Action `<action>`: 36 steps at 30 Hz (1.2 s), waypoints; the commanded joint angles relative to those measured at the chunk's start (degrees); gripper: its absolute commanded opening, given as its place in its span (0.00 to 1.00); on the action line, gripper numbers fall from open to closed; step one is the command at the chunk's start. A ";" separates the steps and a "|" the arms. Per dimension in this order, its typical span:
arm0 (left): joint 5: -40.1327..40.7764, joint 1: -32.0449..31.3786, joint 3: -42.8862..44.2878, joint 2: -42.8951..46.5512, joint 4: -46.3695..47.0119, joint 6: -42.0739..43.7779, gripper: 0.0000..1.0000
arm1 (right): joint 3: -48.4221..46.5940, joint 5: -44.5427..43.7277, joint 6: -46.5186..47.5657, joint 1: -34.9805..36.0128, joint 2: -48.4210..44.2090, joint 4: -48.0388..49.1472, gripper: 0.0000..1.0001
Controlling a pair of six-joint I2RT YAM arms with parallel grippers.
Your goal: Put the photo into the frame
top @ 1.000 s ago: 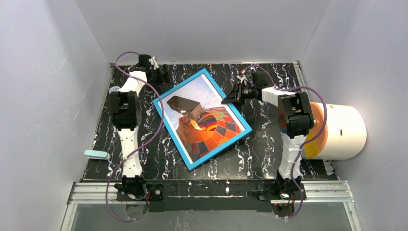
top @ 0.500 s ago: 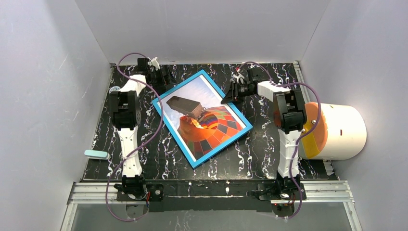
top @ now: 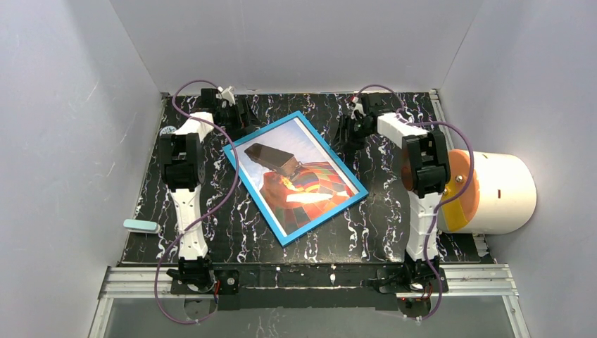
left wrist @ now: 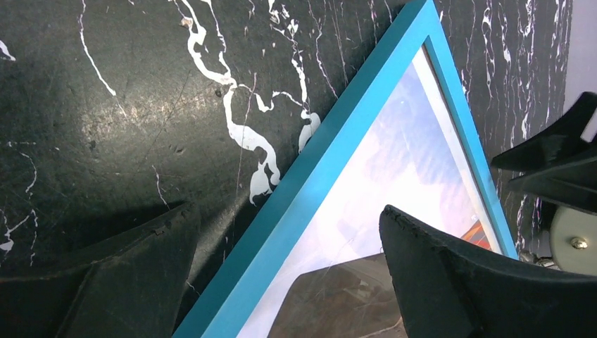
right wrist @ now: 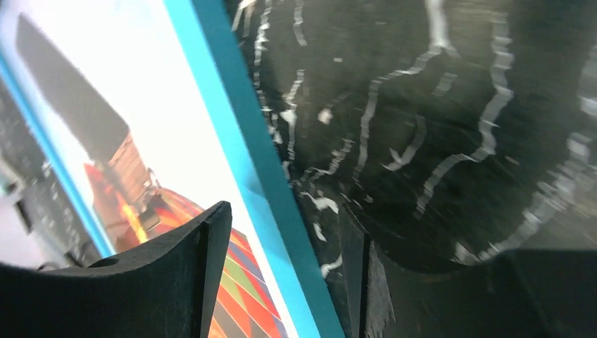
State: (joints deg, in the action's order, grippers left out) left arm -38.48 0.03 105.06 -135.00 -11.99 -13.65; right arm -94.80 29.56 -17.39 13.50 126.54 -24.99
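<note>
The frame (top: 255, 196), blue-rimmed, lies flat and askew in the middle of the black marbled table (top: 384, 225). Inside it, face up, is the photo (top: 303, 186) of the orange-red balloon. My left gripper (top: 239, 116) is at the frame's far-left edge. In the left wrist view it (left wrist: 288, 239) stands wide open astride the rim (left wrist: 317, 176), one finger over the table and the other over the photo (left wrist: 380, 190). My right gripper (top: 347, 134) is at the far-right edge. It (right wrist: 285, 260) is open astride the rim (right wrist: 239, 134) without touching it.
A white cylinder with an orange face (top: 496, 191) lies beyond the table's right edge, next to the right arm. A small light-blue block (top: 141, 226) sits off the table's left side. Grey walls close in on three sides.
The right gripper has opened, let go of the frame's rim and drawn back toward the far edge. The frame's far corner has dropped a little. The left arm has barely moved.
</note>
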 commanded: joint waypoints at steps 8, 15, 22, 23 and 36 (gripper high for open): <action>5.30 -0.12 -4.93 4.44 -9.21 0.30 0.98 | 15.39 -11.93 -1.09 5.31 -21.04 -18.42 0.66; 3.82 -0.12 -10.08 6.48 -7.48 -2.23 0.96 | 34.97 -12.87 -8.85 8.83 -36.08 -20.72 0.71; 7.60 -0.12 -12.95 7.82 -6.73 -4.42 0.96 | 43.09 -13.14 -12.68 8.89 -38.46 -11.50 0.76; 8.19 -0.12 -13.35 8.04 -6.68 -4.86 0.96 | 43.54 -13.46 -13.73 8.83 -38.13 -8.98 0.77; 14.90 -0.12 -18.50 13.56 -10.53 -6.14 0.93 | 39.77 -19.56 -18.40 5.27 -29.69 6.13 0.76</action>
State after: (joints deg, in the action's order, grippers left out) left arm -29.02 -0.08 90.98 -124.36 -13.45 -18.65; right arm -52.40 15.53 -35.90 21.15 93.45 -27.92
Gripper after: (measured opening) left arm 0.949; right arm 0.763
